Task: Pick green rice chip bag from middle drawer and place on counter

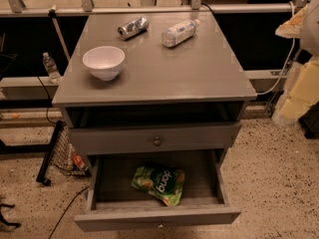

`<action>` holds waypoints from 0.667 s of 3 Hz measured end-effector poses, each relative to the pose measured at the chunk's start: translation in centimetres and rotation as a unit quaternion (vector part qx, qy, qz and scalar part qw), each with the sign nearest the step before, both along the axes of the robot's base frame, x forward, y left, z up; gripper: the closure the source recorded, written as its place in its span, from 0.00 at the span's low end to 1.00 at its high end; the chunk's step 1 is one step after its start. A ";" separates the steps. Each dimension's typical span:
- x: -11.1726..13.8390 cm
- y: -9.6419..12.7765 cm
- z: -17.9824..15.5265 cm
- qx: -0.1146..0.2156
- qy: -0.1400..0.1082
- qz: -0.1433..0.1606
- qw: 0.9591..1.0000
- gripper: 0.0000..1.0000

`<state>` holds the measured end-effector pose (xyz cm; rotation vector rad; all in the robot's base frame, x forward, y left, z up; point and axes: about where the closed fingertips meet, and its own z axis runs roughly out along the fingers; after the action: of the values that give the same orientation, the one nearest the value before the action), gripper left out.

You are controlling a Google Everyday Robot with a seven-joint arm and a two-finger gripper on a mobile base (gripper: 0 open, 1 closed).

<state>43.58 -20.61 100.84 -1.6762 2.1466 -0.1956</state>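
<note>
The green rice chip bag (159, 183) lies flat in the open middle drawer (102, 183), about at its centre, with its white lettering facing up. The drawer is pulled out toward me below the drawer with the round knob (157, 141). The counter (199, 73) is the grey cabinet top above. My gripper (291, 28) hangs at the far right edge of the view, level with the counter's back, well off to the side of the cabinet and far from the bag. It holds nothing that I can see.
On the counter stand a white bowl (103, 61) at front left, a tipped can (133, 27) and a clear plastic bottle (179, 32) lying at the back. A bottle (50, 66) stands on a grey ledge to the left. Cables and a black mesh object (60, 153) lie left of the cabinet.
</note>
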 end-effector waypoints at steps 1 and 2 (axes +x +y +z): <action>0.0 0.0 0.0 0.000 0.000 0.000 1.000 0.00; 0.5 0.4 -2.5 0.024 0.009 0.014 1.000 0.00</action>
<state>44.03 -20.24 98.38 -1.6852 2.1224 -0.1211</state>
